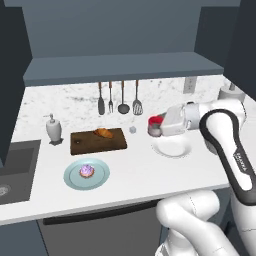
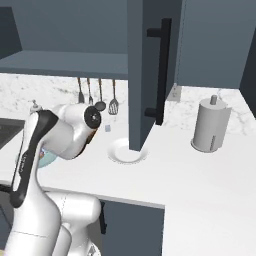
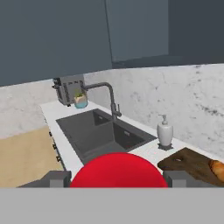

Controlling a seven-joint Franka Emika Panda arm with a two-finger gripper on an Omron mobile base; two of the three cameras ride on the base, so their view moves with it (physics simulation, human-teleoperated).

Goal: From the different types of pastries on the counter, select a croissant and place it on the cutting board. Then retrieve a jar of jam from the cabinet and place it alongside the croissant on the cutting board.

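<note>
My gripper is shut on the jar of jam, a small red jar held above the counter over the left rim of a white plate. In the hand view the red jar sits between my two fingertips. The croissant lies on the dark brown cutting board, left of the gripper. The board and croissant lie at the lower right of the hand view. The round pink-frosted pastry rests on a light blue plate. The cabinet shelf runs above.
A white soap dispenser stands left of the board, beside the sink and faucet. Utensils hang on the back wall. An open cabinet door hangs over the white plate; a paper towel roll stands to the right.
</note>
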